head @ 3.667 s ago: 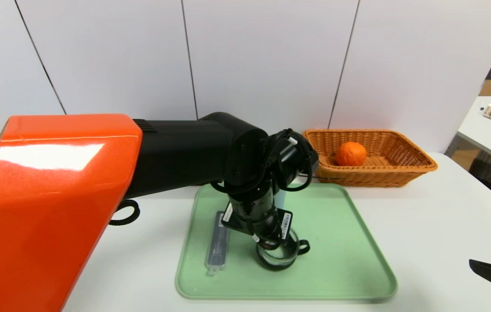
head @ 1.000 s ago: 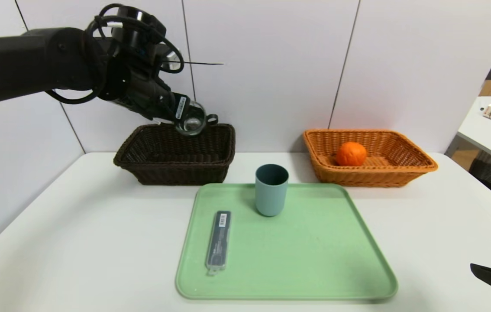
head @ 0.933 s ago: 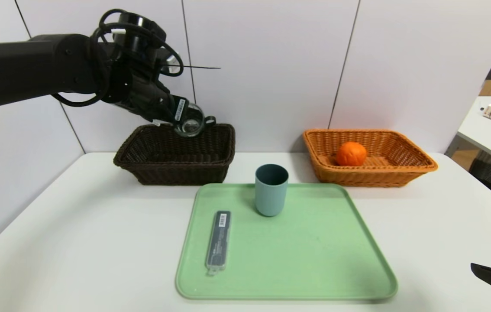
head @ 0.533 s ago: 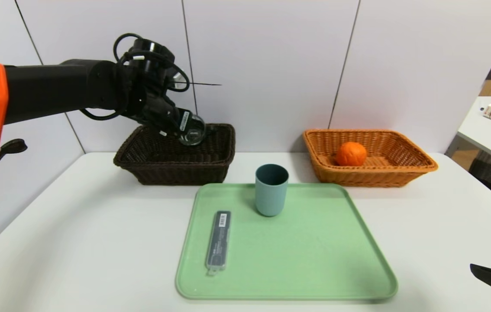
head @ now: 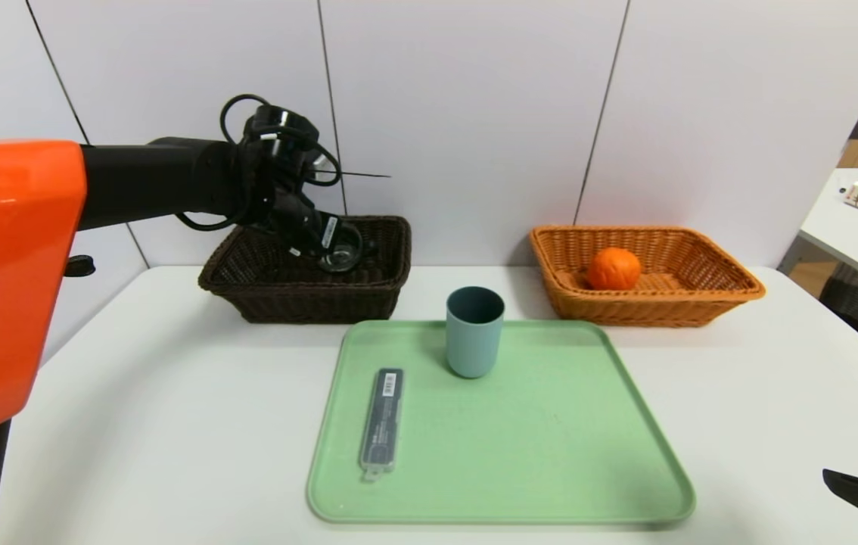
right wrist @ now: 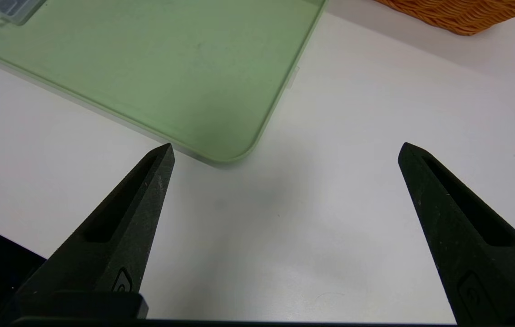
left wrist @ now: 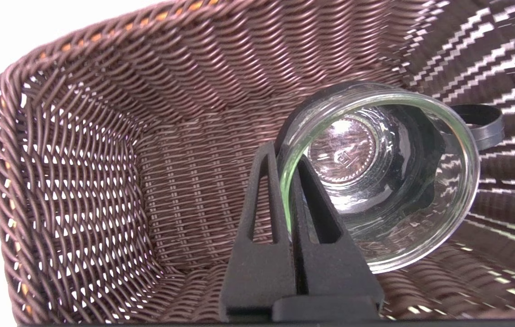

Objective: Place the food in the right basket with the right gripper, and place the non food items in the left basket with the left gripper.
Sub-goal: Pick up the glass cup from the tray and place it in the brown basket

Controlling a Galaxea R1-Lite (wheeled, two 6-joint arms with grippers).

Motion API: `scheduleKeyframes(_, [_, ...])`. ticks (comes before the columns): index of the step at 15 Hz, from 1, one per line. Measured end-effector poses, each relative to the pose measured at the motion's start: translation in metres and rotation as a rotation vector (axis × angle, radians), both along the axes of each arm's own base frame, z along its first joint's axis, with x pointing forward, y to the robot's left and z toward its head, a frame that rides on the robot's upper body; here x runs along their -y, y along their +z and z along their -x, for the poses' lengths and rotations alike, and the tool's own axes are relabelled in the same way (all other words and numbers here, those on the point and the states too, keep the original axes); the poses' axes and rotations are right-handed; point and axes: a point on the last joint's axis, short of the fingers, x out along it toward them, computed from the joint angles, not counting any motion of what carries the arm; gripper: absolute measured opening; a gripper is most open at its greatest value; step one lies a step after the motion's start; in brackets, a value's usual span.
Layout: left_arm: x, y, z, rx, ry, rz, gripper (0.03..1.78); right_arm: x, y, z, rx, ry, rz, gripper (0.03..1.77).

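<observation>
Glass cup (left wrist: 403, 181) held by its wall in the left gripper (left wrist: 287, 154) inside the dark basket (left wrist: 71, 204), the pinch revealed only by the wrist view, tumbler (head: 473, 333) and orange (head: 614, 269) seen only from the head right of that basket, right gripper (right wrist: 284, 144) open, parked farther right.

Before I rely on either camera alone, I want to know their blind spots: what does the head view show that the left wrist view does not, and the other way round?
Only the head view: the orange fruit in the orange-tan basket, plus the blue-grey tumbler and dark grey case on the green tray.

Only the left wrist view: the left pincer shut on the glass cup's wall, one finger inside, and the embossed mark on the cup's base.

Both: the glass cup and the dark brown basket.
</observation>
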Motion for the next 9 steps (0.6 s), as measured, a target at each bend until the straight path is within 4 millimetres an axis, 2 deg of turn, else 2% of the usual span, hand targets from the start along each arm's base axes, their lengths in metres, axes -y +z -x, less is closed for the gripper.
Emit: scheduleKeyframes(9, [-0.002,-0.018,-0.010,-0.039,0.014,-0.007,0.09,0.000,0.000,0.000,-0.001,0.002,0.000,1.70])
